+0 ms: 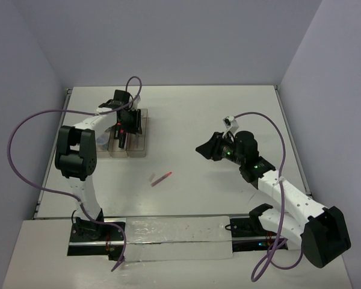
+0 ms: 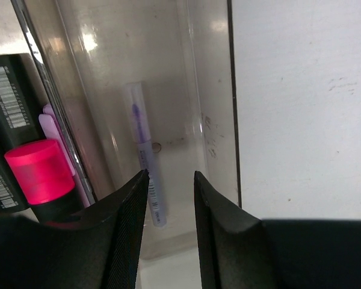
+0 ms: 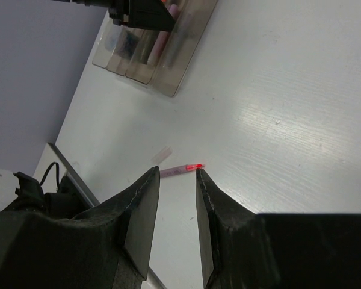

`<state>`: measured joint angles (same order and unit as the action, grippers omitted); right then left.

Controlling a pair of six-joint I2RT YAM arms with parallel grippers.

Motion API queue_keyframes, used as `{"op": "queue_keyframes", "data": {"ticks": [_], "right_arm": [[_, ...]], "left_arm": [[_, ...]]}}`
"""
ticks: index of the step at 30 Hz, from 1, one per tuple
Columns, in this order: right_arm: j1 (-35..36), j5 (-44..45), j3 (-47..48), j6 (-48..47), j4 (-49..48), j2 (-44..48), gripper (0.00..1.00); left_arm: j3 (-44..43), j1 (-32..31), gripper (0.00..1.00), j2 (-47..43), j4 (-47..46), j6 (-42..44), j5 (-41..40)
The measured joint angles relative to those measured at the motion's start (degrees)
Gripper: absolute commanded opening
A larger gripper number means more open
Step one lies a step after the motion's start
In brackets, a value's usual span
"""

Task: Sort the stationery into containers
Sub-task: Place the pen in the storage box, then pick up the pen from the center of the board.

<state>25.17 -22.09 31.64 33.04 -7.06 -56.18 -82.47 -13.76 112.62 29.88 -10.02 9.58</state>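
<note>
The clear three-compartment tray (image 1: 143, 137) stands at the far left. My left gripper (image 1: 123, 132) hangs open and empty over it. In the left wrist view my left gripper (image 2: 171, 180) is above the right compartment (image 2: 192, 90), where a thin purple highlighter (image 2: 145, 150) lies. A pink-black highlighter (image 2: 39, 171) and a pale pink bar (image 2: 53, 129) lie in the compartment to its left. A thin pink pen (image 1: 162, 179) lies on the table mid-front. My right gripper (image 1: 202, 149) is open, up off the table to the pen's right. The pen (image 3: 180, 169) shows beyond my right gripper (image 3: 177, 174).
A small clear piece (image 3: 162, 154) lies on the table just beside the pen. A black item with a barcode label (image 2: 6, 99) sits in the tray's left part. The tray (image 3: 174, 78) is far beyond the pen in the right wrist view. Purple cables loop off both arms.
</note>
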Motion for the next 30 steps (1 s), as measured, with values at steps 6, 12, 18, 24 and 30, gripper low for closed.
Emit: {"op": "queue_keyframes", "data": {"ticks": [6,12,18,24,30], "right_arm": [[-0.1,0.0,0.3,-0.2,0.7,0.6,0.38],[-0.1,1.7,0.3,0.8,2.5,0.7,0.40],[-0.1,3.5,0.5,1.2,3.9,1.4,0.42],[-0.1,3.6,0.7,1.8,5.0,2.3,0.43],[-0.1,3.8,0.7,1.9,5.4,4.0,0.43]], "left_arm": [[-1.6,-0.1,0.42,-2.6,0.3,0.8,0.4],[3.3,-5.4,0.48,-17.0,0.3,9.4,1.1],[12.9,-20.2,0.54,-30.1,1.9,19.2,4.4],[20.1,-28.2,0.58,-26.4,5.0,21.2,3.3],[22.6,-34.8,0.58,-21.8,4.9,21.3,1.2]]}}
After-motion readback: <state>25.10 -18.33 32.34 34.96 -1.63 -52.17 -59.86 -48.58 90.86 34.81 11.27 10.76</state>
